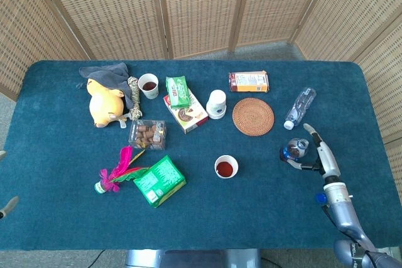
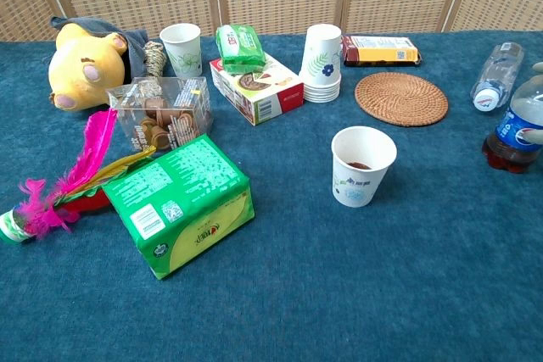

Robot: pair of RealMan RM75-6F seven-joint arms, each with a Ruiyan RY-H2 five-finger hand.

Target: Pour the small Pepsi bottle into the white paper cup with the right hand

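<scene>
The small Pepsi bottle (image 1: 294,150) stands uncapped at the table's right side; in the chest view the bottle (image 2: 517,129) sits at the right edge with a little dark cola in its base. My right hand (image 1: 317,155) is against its right side, one finger reaching past its far side and the thumb curving along its near side. The fingers are spread and I see no firm grip. The white paper cup (image 1: 226,166) stands left of the bottle, and the cup (image 2: 363,165) holds some dark liquid. Only fingertips of my left hand (image 1: 6,206) show at the left edge, apart and empty.
A blue cap (image 1: 321,199) lies beside my right forearm. A clear water bottle (image 1: 299,107) lies just beyond the Pepsi, with a woven coaster (image 1: 253,116) and a stack of cups (image 1: 217,103) to its left. A green box (image 1: 159,181) lies left of the cup.
</scene>
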